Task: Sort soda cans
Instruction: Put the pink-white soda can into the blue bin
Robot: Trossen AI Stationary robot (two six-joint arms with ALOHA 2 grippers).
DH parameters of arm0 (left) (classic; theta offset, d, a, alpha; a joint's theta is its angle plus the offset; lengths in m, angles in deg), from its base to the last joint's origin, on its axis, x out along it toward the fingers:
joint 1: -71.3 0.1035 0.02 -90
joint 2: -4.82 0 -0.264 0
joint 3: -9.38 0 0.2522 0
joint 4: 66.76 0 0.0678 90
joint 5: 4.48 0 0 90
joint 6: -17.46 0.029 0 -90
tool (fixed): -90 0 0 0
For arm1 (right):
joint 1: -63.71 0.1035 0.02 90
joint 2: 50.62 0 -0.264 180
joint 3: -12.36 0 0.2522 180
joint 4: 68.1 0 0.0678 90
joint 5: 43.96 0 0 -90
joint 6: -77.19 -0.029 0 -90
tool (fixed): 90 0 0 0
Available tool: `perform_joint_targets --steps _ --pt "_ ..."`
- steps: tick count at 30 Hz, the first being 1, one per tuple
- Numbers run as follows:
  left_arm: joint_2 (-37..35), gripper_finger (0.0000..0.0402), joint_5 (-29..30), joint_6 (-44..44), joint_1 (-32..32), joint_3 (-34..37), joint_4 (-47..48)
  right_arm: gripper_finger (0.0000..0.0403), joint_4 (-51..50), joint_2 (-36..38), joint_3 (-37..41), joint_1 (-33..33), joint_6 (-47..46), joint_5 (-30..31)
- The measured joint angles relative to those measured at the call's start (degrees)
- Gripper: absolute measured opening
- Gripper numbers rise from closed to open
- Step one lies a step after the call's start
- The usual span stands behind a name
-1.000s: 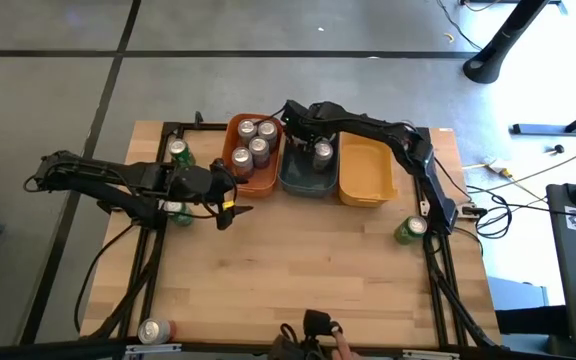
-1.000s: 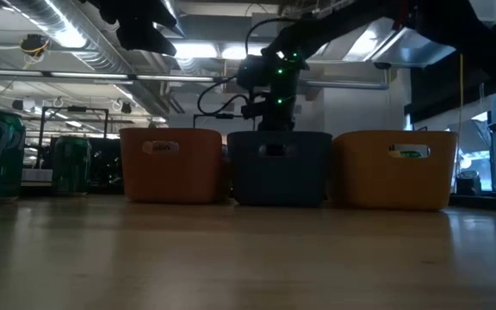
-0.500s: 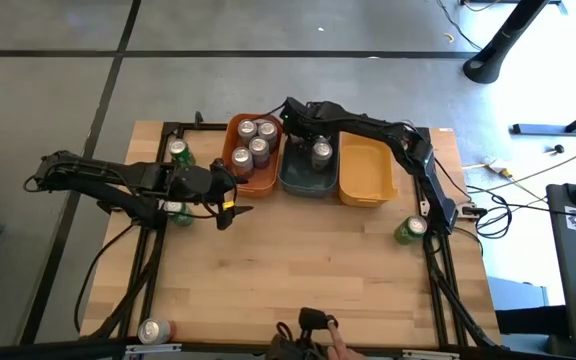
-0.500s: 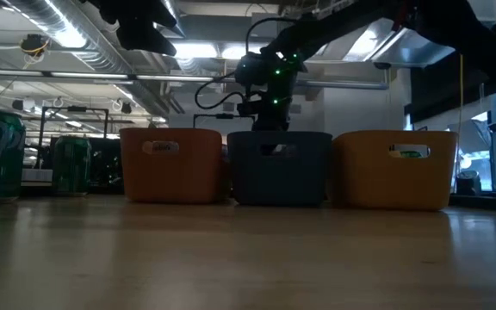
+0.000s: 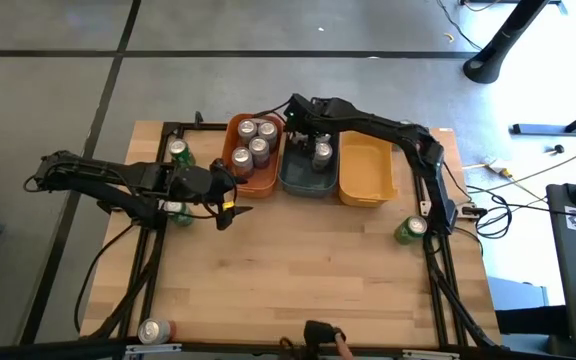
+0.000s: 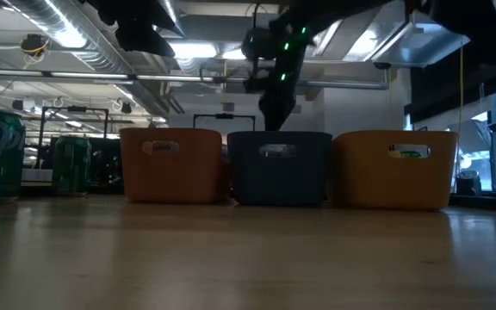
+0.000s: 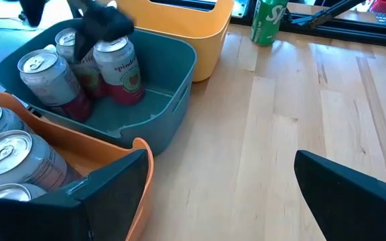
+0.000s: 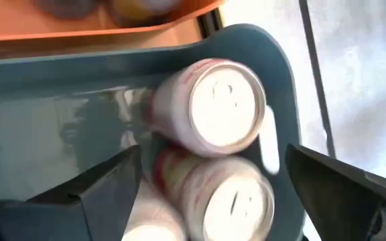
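Note:
Three soda cans with silver and red bodies (image 7: pixel 120 72) stand upright in the grey-blue bin (image 5: pixel 303 178). My right gripper (image 8: pixel 213 152) hangs open just above them, over the bin's far part (image 5: pixel 301 128), touching nothing. Several silver-topped cans (image 5: pixel 253 145) stand in the orange bin (image 5: pixel 258 183). The yellow bin (image 5: pixel 366 190) holds no can. Green cans (image 5: pixel 179 212) stand on the table at the far left (image 5: pixel 178 152), beside my left arm and at the right (image 5: pixel 409 231). An orange-red can (image 5: pixel 154 331) stands at the near left corner. My left gripper (image 7: pixel 221 161) waits open, near the orange bin (image 5: pixel 236 195).
The three bins stand side by side along the table's far edge (image 6: pixel 278 168). Bare wooden tabletop (image 5: pixel 308 260) stretches from the bins to the near edge. Black frame rails (image 5: pixel 438 270) run along the table's left and right sides.
My right gripper has risen out of the grey-blue bin, clear above its rim, with nothing between its fingers. The cans in the bin stay standing. My left arm has kept still.

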Motion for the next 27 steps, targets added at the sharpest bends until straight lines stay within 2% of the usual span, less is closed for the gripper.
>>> perform_joint_targets --steps 4,12,18,22,27 --pt "0.0 0.0363 0.0 -0.21 0.0 0.01 -0.09 0.036 -4.49 5.24 -0.01 3.74 -2.91 -0.84" --pt "0.0 0.0363 -0.02 -0.58 -0.07 0.0 -0.4 0.036 -9.71 12.35 -0.02 14.37 -6.96 -10.64" --pt "0.0 0.0363 -0.02 1.36 0.0 -0.01 -0.48 0.036 -9.51 12.76 0.97 23.29 -11.0 -10.64" --pt "0.35 0.0363 -0.04 3.63 -0.12 0.01 -4.55 0.036 -7.01 12.72 5.69 28.92 -15.89 -9.84" --pt "0.37 0.0363 -0.07 6.87 -3.91 0.01 -5.03 0.036 -4.4 12.68 14.42 35.89 -26.22 -4.83"
